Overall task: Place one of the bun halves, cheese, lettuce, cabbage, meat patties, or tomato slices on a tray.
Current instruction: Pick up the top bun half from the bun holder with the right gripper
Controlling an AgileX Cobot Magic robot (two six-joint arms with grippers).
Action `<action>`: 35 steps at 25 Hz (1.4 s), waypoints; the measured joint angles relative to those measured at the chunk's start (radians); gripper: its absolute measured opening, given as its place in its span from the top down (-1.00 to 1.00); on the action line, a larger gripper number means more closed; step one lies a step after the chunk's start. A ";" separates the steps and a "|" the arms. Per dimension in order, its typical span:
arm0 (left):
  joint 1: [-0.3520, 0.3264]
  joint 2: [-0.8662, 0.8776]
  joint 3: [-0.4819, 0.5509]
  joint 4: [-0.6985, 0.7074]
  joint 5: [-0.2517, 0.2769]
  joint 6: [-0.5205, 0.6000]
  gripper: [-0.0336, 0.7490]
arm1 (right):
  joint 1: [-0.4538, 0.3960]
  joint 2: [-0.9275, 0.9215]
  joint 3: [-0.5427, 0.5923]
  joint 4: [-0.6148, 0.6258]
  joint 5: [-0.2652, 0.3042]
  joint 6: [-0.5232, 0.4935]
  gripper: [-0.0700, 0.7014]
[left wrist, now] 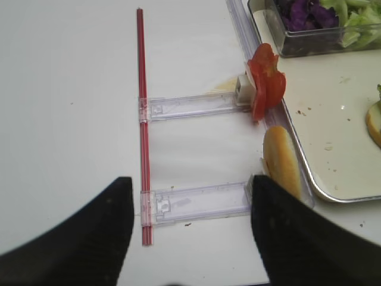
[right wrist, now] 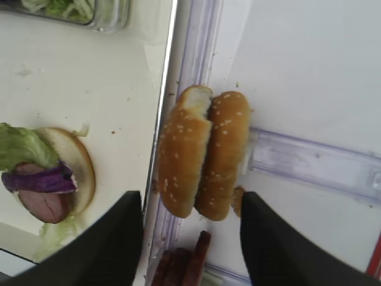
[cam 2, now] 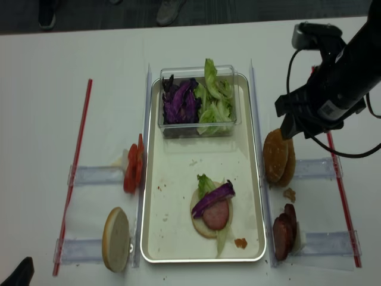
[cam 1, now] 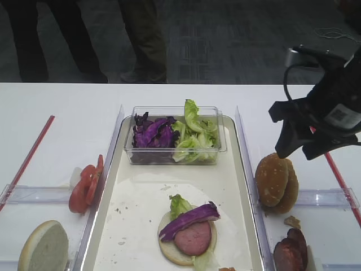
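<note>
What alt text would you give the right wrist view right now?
The open right gripper hovers over two sesame bun tops standing on edge beside the tray. On the tray sits a burger base with lettuce, cabbage and a pink meat slice.

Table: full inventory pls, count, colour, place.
tray: 1, cream, centre
clear box: 1, at the tray's far end
cabbage: purple shreds, in box, left side
lettuce: light-green bunch, in box, right side
burger base: 1, on tray, topped with lettuce, cabbage, pink meat slice
bun tops: 2, golden-brown, right of tray
patties: dark red-brown stack, near right of tray
tomato slices: red, left of tray
pale bun half: 1, near left
right gripper: open, above bun tops
left gripper: open, near left
</note>
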 joint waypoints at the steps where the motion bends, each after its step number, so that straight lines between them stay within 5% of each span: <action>1: 0.000 0.000 0.000 0.000 0.000 0.000 -0.13 | 0.006 0.005 0.000 0.005 0.000 0.000 -0.28; 35: 0.000 0.000 0.000 0.000 0.000 0.000 -0.13 | 0.052 0.109 0.000 0.086 -0.037 -0.005 -0.27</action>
